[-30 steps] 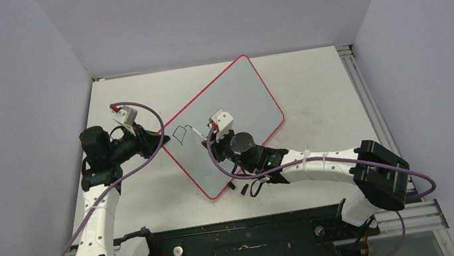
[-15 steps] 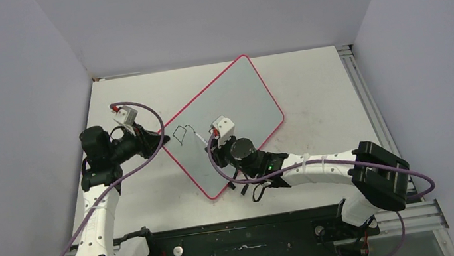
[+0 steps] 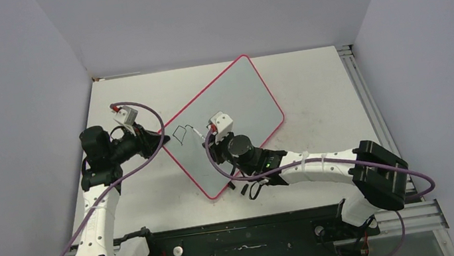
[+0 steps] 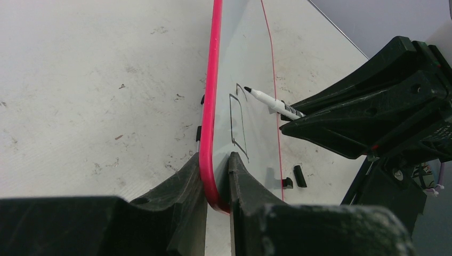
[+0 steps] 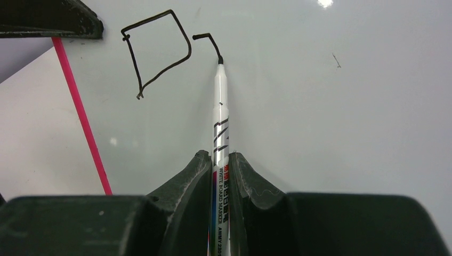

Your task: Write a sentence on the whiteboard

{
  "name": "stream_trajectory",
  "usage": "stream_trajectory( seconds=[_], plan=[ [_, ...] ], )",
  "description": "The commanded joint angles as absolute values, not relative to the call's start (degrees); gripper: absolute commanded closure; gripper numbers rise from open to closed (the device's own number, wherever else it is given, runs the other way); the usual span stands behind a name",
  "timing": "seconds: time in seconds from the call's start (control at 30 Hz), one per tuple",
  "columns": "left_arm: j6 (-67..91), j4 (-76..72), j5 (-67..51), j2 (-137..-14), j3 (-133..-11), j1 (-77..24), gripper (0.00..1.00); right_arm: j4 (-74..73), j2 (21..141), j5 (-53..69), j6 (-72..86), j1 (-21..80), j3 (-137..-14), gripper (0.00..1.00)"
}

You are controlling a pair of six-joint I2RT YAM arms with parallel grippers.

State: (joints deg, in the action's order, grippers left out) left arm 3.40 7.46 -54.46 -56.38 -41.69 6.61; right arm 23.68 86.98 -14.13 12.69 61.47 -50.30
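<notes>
White marker clamped in right gripper

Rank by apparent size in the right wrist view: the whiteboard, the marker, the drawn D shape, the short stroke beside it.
1. whiteboard
2. marker, though nearness enlarges it
3. D shape
4. short stroke

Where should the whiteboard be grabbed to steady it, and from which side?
Take the whiteboard by its thin pink rim at the left corner, coming in from the left: the panel is too wide to span, only the edge fits. The left pincer straddles it there, away from the marker.
</notes>
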Motion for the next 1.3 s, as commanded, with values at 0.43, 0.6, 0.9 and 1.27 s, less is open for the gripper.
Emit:
stream_trajectory(
  seconds=[0.43, 0.6, 0.9, 1.27],
  plan=[
    [-4.9, 11.1, -51.9, -56.8, -41.9, 5.6, 1.00, 22.7, 89.5, -15.8, 14.7, 59.4, -55.7, 0.95],
    [-4.9, 11.2, -51.9, -56.8, -41.9, 5.5, 1.00, 22.4, 89.9, -16.0, 15.2, 59.0, -56.2, 0.95],
    [-5.0, 11.2, -51.7, -56.7, -41.9, 5.5, 1.00, 23.8, 86.7, -13.6, 13.7, 59.1, -54.6, 0.95],
    [-5.1, 11.4, -51.3, -56.8, -41.9, 5.5, 1.00, 23.6, 82.7, -13.3, 13.1, 59.3, -50.9, 0.95]
  ],
)
